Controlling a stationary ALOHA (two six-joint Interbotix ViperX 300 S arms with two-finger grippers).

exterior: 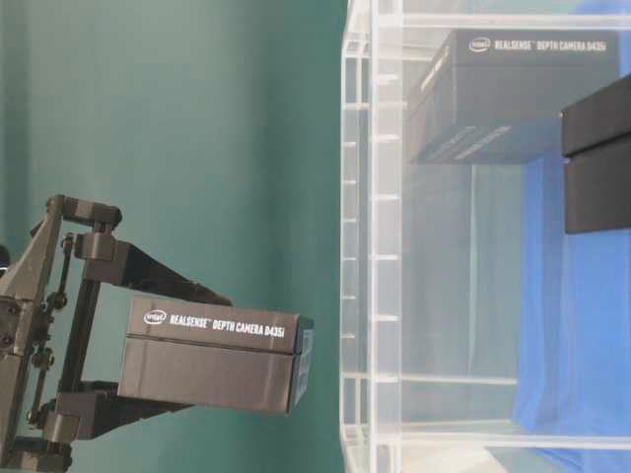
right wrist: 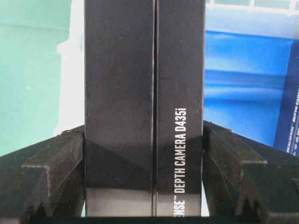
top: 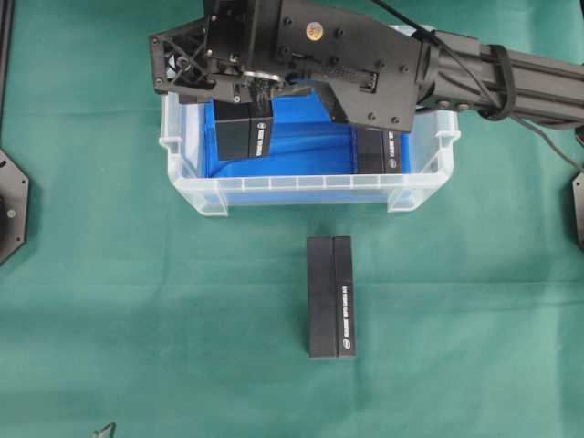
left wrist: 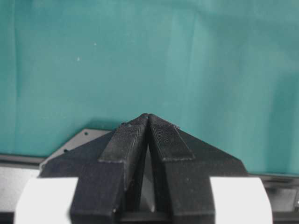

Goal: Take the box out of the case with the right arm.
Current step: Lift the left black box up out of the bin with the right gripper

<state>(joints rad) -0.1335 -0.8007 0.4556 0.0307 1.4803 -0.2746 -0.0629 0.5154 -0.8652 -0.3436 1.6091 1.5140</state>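
Right arm's black fingers (right wrist: 145, 177) clamping a black rectangular box (right wrist: 144, 107) above the clear plastic case (top: 306, 187), second black box (top: 379, 151) inside beside them, third (top: 331, 297) on the green tabletop (top: 137, 310) nearby, left fingers (left wrist: 148, 122) closed, empty.

Clear glossy plastic case (top: 306, 193), matt box (right wrist: 142, 107)

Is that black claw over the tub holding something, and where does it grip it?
Yes. The right gripper clamps a black camera box by its two long sides, near one end. The left gripper is shut and holds nothing.
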